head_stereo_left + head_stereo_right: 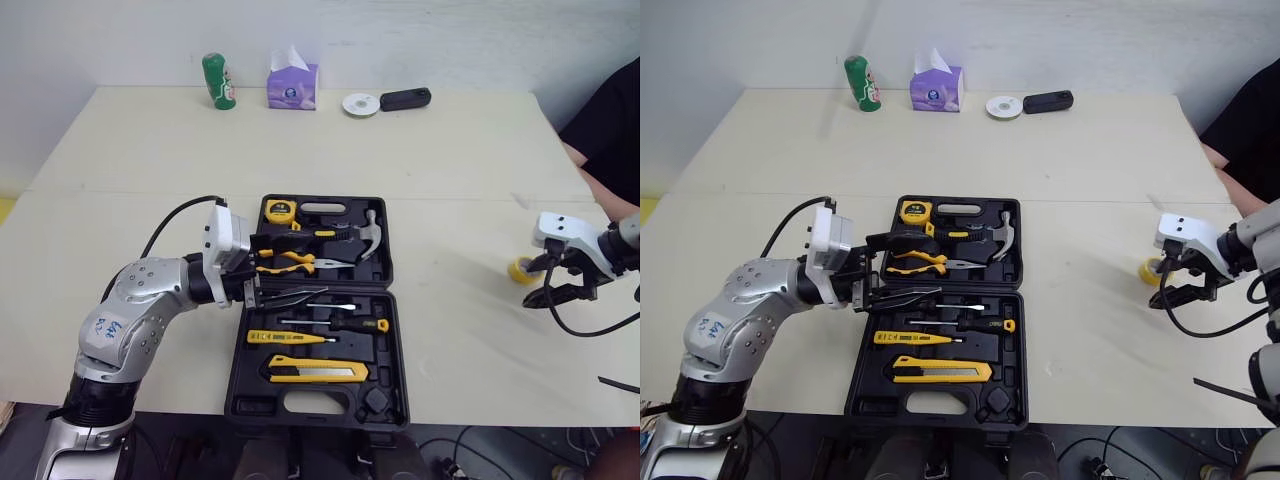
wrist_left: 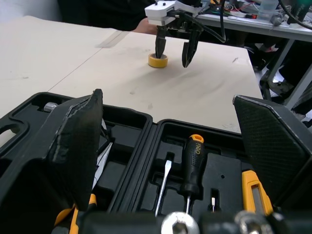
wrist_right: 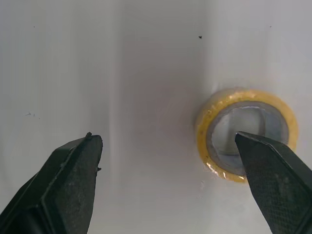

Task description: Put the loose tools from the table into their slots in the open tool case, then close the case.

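Case: You see the black tool case (image 1: pixel 240 390) lying open and flat on the table (image 1: pixel 430 140), near the front edge.
Far half of the case: It holds a yellow tape measure (image 1: pixel 279 211) in its left corner and a hammer (image 1: pixel 368 235) on the right side. The yellow-handled pliers (image 1: pixel 285 262) lie below them.
Middle of the case: The left fingers are over the hinge line.
Near half of the case: From the hinge toward you, it holds a slim screwdriver (image 1: pixel 330 306), a black-and-orange screwdriver (image 1: pixel 345 324), a yellow tester pen (image 1: pixel 285 338) and a yellow utility knife (image 1: pixel 315 373).
Left gripper (image 1: pixel 258 272): It is over the left edge of the case and its two fingers are spread wide, with nothing between them.
Right gripper (image 3: pixel 166 138): It is low over the table, well apart from the case on the right. Its fingers are spread.
Tape roll (image 1: pixel 519 270): This yellow roll lies flat on the bare table. In the right wrist view one finger (image 3: pixel 273 180) stands over its ring.
Far edge of the table: You find a green can (image 1: pixel 219 81), a purple tissue box (image 1: pixel 292 86), a white disc (image 1: pixel 360 104) and a black device (image 1: pixel 405 98).
Right side: A person in a dark sleeve (image 1: pixel 610 120) is beside the table.
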